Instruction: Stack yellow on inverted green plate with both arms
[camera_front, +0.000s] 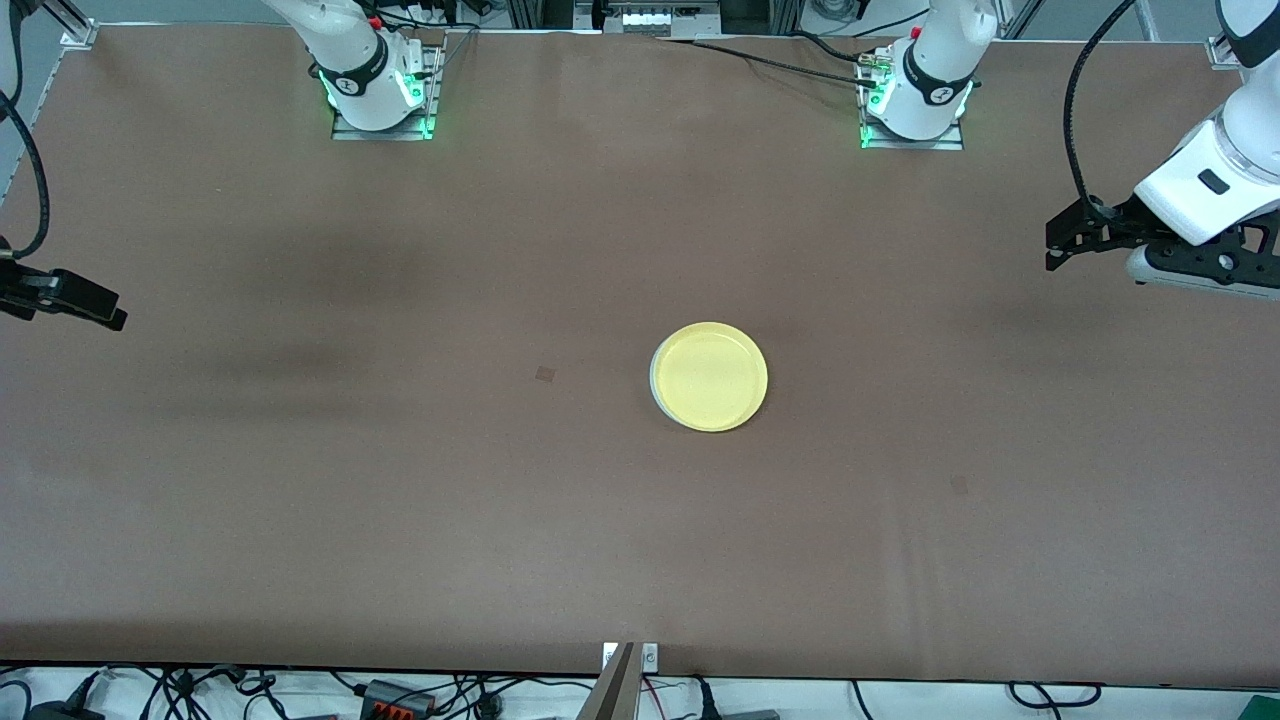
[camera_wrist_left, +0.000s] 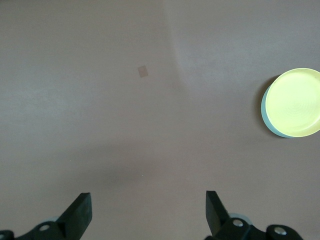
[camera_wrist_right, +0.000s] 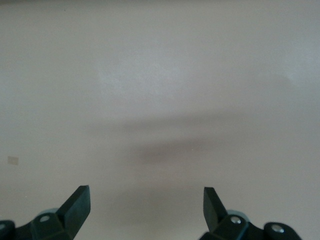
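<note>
The right claw (camera_front: 105, 312) hangs wide open and empty over the tabletop (camera_front: 400, 480) edge at the right arm's end. Near the tabletop's middle, the yellow plate (camera_front: 710, 377) rests on the green plate (camera_front: 654, 385), only a pale rim sliver showing. The left claw (camera_front: 1058, 240) hovers wide open, empty, over the left arm's end.

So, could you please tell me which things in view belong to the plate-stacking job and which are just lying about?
Part of the job:
- yellow plate, mid-table, on top of the green plate
- green plate, only its pale edge showing underneath
- left hand, open, over the table's left-arm end
- right hand, open, over the right-arm end

Just lying about:
- small dark square mark on the table
</note>
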